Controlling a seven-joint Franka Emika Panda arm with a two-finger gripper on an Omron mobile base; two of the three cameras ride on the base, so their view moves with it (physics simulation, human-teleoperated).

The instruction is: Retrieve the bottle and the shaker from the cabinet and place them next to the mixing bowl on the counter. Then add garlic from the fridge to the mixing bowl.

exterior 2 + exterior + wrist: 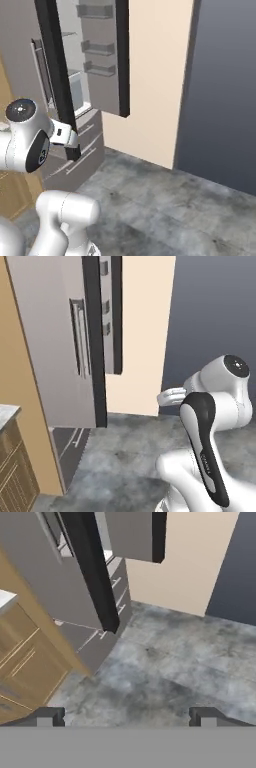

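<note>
Fridge [55, 356]: tall, light grey, standing at the left of both base views; its near door is swung ajar, showing a black edge strip. A second door [107, 55] with grey shelf racks on its inner face hangs open beyond it.
Fridge inside [76, 87]: pale, with grey drawers low down, seen through the gap between the doors in the right base view.
Fridge handle [79, 338]: long silver bar, upright on the near door's face.
Wall [142, 331]: cream panel behind the fridge, next to a dark blue-grey wall on the right.
Floor [165, 662]: mottled grey stone, bare in front of the fridge.
Tabletop [7, 413]: a white marble corner at the far left edge, just beside the fridge, with tan wooden drawers [25, 662] beneath.
Arm [210, 431]: white with dark joints, folded in front of the fridge, well apart from the door.
Gripper [127, 717]: fingertips spread wide apart with nothing between them, aimed down at the floor near the fridge's base.
</note>
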